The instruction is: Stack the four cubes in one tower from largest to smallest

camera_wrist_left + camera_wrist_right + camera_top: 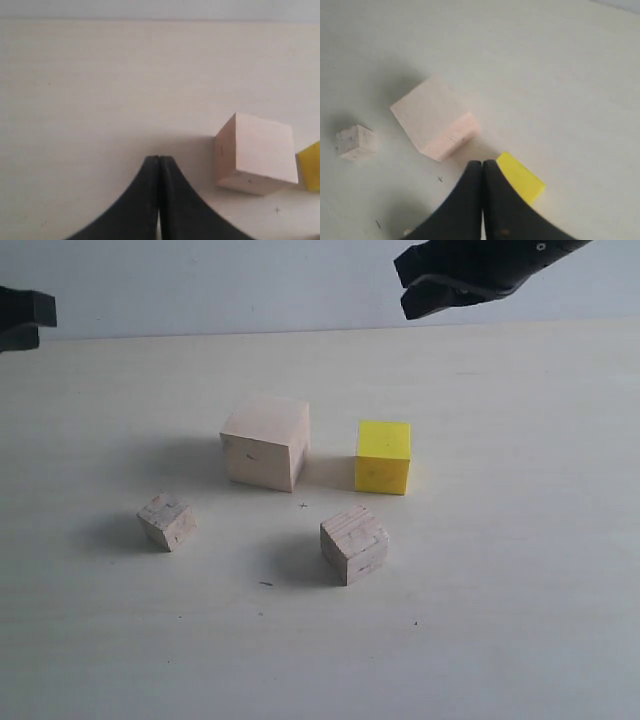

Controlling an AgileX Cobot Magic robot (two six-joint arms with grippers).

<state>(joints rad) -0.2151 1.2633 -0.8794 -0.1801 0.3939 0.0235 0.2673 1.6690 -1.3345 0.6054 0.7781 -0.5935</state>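
All four cubes rest apart on the pale table. The large pale smooth cube (265, 442) (255, 153) (434, 118) stands mid-table with the bright yellow cube (383, 456) (522, 177) (311, 165) just to its right. In front sit the grainy mid-sized cube (354, 543) and, to the left, the small pale cube (167, 521) (354, 142). My right gripper (405, 287) (482, 163) hangs shut and empty, high above the yellow cube. At the far left edge my left gripper (28, 322) (159, 158) is shut on nothing, well away from the cubes.
The table's far edge (300, 332) meets a pale blue wall. Small dark marks (303, 506) dot the tabletop between the cubes.
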